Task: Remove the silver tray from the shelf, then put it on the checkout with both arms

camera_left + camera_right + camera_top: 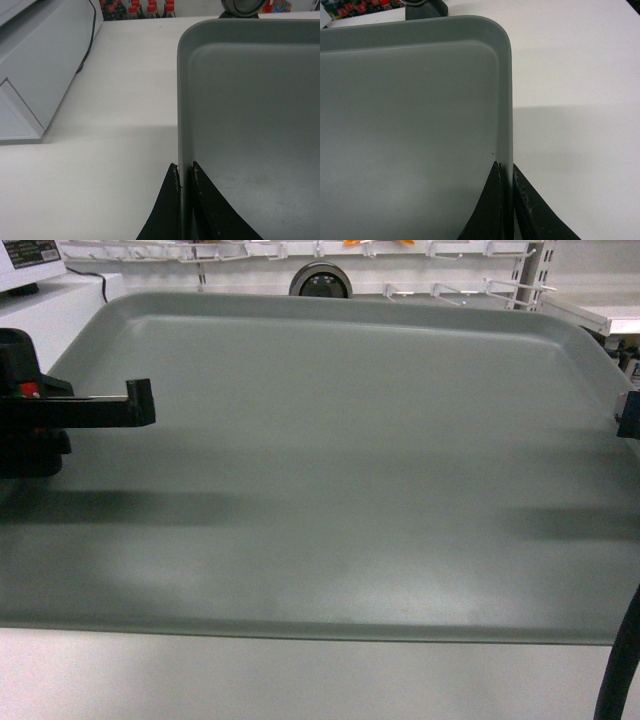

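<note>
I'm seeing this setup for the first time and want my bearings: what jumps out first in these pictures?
The big silver tray fills nearly the whole head view, over the white checkout. Each side rim is pinched by a black tool: the left tool on the left rim, the right tool on the right rim. Behind the far edge sits a dark round-headed scanner.

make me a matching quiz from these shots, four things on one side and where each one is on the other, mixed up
Things:
1. tray
2. left end effector
3. right end effector
4. scanner

Places:
A. clamped on the tray's right rim
B. past the tray's far edge
C. over the white checkout
D. clamped on the tray's left rim

Pairs: 1-C, 2-D, 3-A, 4-B
</note>
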